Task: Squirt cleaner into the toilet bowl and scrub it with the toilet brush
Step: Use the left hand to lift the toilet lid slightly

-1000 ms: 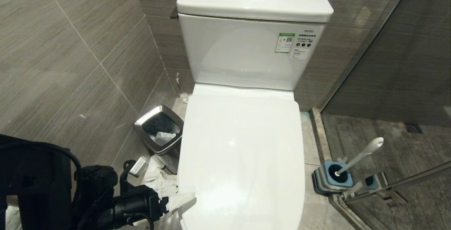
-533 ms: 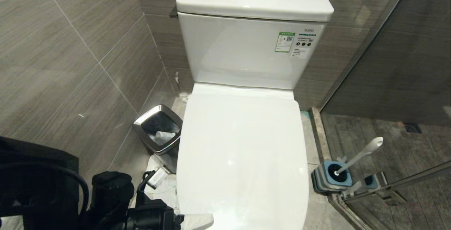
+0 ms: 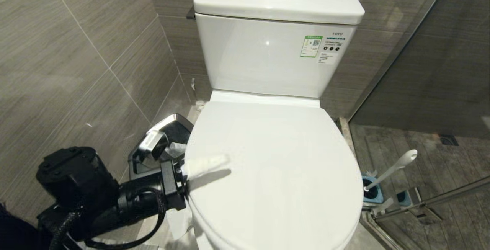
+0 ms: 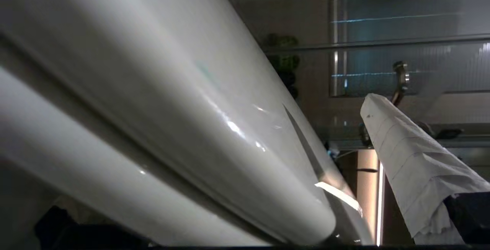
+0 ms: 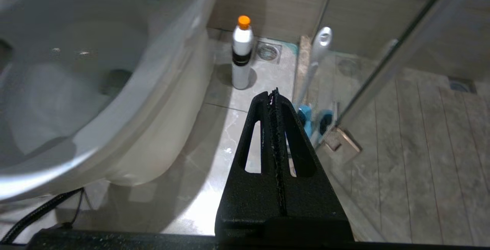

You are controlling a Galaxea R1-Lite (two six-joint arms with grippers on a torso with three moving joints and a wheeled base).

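Left gripper (image 3: 199, 167): jaws wide, wedged under toilet lid (image 3: 275, 173) (slightly raised); risk: lid slipping off, slamming.

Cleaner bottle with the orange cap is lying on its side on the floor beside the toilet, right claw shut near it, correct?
Not quite: the cleaner bottle stands upright on the floor beside the toilet, as the right wrist view shows. The right claw is shut.

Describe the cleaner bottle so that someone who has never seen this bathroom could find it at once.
Start at the white toilet bowl. On the floor tiles beside its base, near the round floor drain, stands the cleaner, upright and alone. It is a small pale bottle with a dark band and an orange cap, unlike the tall whitish toilet brush nearby in its blue holder.
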